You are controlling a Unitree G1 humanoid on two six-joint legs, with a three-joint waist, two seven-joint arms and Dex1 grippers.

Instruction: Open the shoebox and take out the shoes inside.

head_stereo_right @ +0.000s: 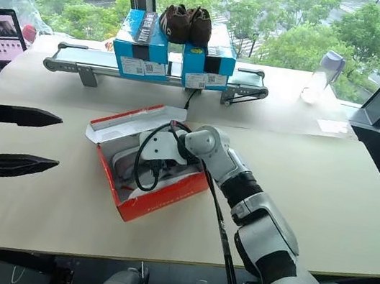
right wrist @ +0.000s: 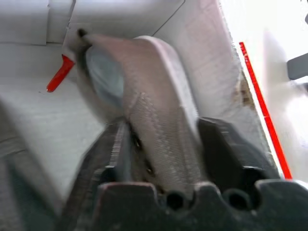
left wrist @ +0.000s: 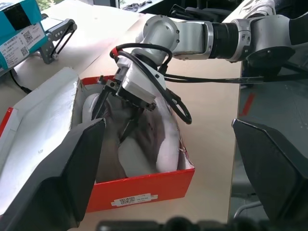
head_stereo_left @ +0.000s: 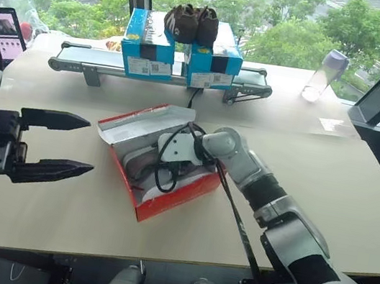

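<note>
Down inside the open shoebox (head_stereo_left: 166, 200), the right claw (left wrist: 122, 108) pinches one grey shoe (right wrist: 154, 110) by its upper; that thin hold could slip, or drag the box across the table (head_stereo_left: 341, 196). Its wrist view shows the fingers straddling fabric. Off beside the box, the left claw (head_stereo_left: 55, 141) hangs wide apart, empty.

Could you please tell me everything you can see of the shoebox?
The shoebox is red cardboard, grey-white inside, lying at an angle on the table. Its hinged lid is folded back, open, on the far left. A white label sits on one end wall. The grey shoes lie inside, and the right pincer reaches in, around one shoe.
</note>
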